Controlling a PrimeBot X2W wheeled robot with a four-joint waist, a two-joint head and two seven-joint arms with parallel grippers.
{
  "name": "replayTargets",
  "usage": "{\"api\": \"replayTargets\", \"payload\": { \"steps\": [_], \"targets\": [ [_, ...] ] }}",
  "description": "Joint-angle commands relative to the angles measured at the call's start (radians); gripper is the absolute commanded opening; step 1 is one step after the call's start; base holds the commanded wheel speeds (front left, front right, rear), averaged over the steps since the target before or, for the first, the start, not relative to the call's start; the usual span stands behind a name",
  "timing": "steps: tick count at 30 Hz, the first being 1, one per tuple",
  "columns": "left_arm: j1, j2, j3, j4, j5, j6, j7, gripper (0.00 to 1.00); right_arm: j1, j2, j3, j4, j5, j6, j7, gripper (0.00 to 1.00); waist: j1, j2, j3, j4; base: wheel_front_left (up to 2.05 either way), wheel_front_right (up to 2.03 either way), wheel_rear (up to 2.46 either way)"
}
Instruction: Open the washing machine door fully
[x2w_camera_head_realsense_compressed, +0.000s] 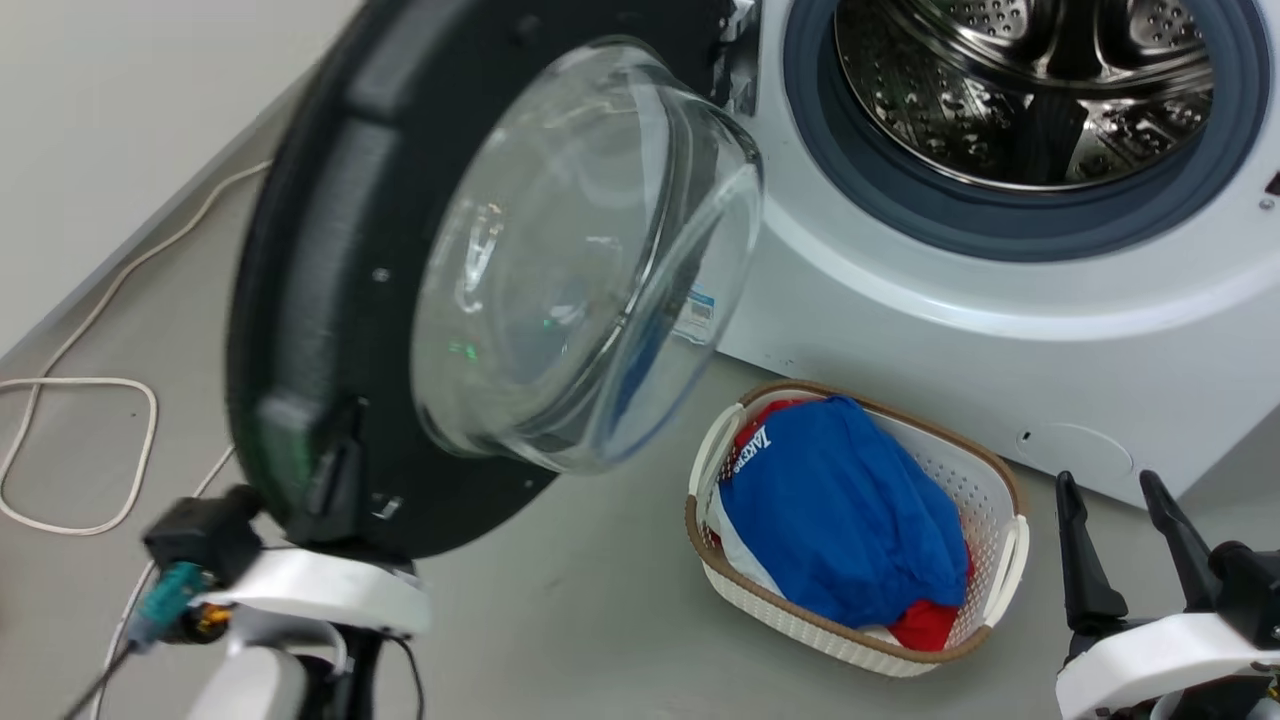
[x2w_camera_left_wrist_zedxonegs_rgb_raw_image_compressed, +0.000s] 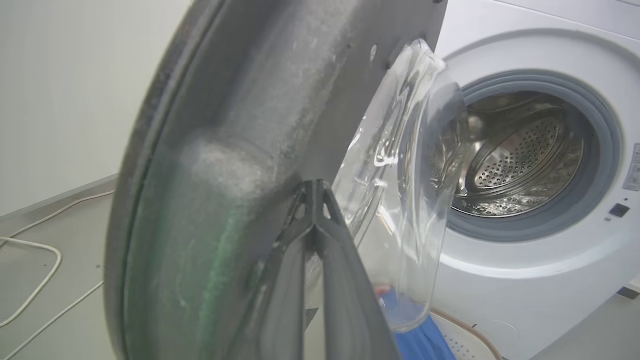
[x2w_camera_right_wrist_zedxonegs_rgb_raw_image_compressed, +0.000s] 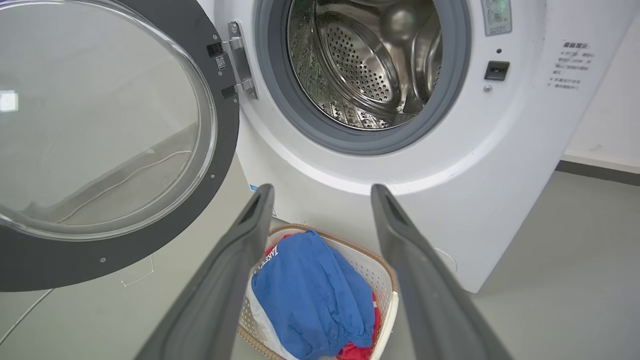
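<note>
The washing machine door (x2w_camera_head_realsense_compressed: 320, 250), a black ring around a bulging clear glass bowl (x2w_camera_head_realsense_compressed: 580, 260), stands swung out to the left on its hinge (x2w_camera_right_wrist_zedxonegs_rgb_raw_image_compressed: 239, 60). My left gripper (x2w_camera_head_realsense_compressed: 338, 455) is at the door's lower edge. In the left wrist view its fingers (x2w_camera_left_wrist_zedxonegs_rgb_raw_image_compressed: 315, 190) are shut together, with nothing between them and their tips against the door's dark inner face (x2w_camera_left_wrist_zedxonegs_rgb_raw_image_compressed: 240, 125). My right gripper (x2w_camera_head_realsense_compressed: 1125, 520) hangs open at the lower right, apart from the door (x2w_camera_right_wrist_zedxonegs_rgb_raw_image_compressed: 50, 260). The right wrist view shows the same gripper (x2w_camera_right_wrist_zedxonegs_rgb_raw_image_compressed: 322, 192) pointing at the machine's front.
The white machine (x2w_camera_head_realsense_compressed: 950, 330) shows its steel drum (x2w_camera_head_realsense_compressed: 1030, 90) and grey rubber ring. A white basket (x2w_camera_head_realsense_compressed: 985, 460) with blue and red clothes sits on the floor before it. A pale cable (x2w_camera_head_realsense_compressed: 150, 420) loops on the grey floor at the left, near the wall.
</note>
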Motion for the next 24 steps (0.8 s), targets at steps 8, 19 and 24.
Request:
{"api": "replayTargets", "payload": {
  "steps": [8,19,24],
  "targets": [
    [-0.1,0.076,0.152,0.14,-0.044,-0.037,-0.026,0.0,-0.038,0.001,0.0,-0.027,-0.023,0.0,0.022,1.0,0.0,0.0,0.065,-0.051,0.0,0.0,0.0],
    [-0.246,0.124,0.264,0.362,-0.052,-0.099,-0.033,0.0,-0.064,0.002,-0.005,-0.049,-0.045,0.0,0.045,1.0,0.0,0.0,0.114,-0.078,0.0,0.0,0.0],
    [-0.29,0.141,0.308,0.446,-0.034,-0.125,-0.033,0.0,-0.079,0.002,0.009,-0.04,-0.047,0.0,0.045,1.0,0.0,0.0,0.114,-0.097,0.0,0.0,0.0]
  ]
}}
